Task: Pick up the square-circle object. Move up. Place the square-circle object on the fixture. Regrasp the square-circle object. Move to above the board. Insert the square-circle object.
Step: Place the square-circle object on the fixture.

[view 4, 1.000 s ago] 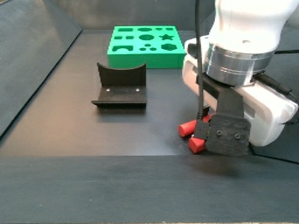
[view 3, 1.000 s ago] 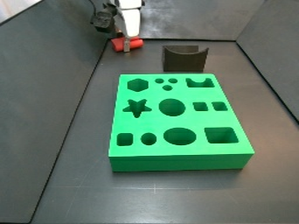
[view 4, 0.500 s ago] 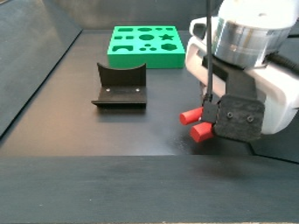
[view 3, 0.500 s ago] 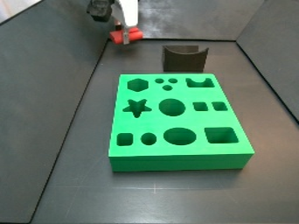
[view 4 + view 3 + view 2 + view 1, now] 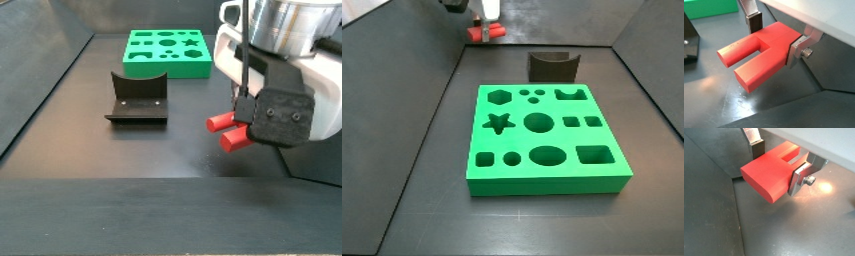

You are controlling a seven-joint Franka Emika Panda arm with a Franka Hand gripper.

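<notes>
Square-circle object [image 5: 229, 130] clear of the dark floor, pinched between the tool's [image 5: 775, 36] silver fingers [image 5: 801, 48]; its two red prongs stick out past the pads in a wrist view, its blocky end in a wrist view [image 5: 767, 174]. Tool [image 5: 250, 122] hangs at the right of a side view, well apart from the fixture [image 5: 136, 98] on the floor to its left. Green board [image 5: 168, 52] lies farther back; in a side view [image 5: 547, 137] it is nearest, fixture [image 5: 552, 66] just behind it, object [image 5: 486, 32] far left.
</notes>
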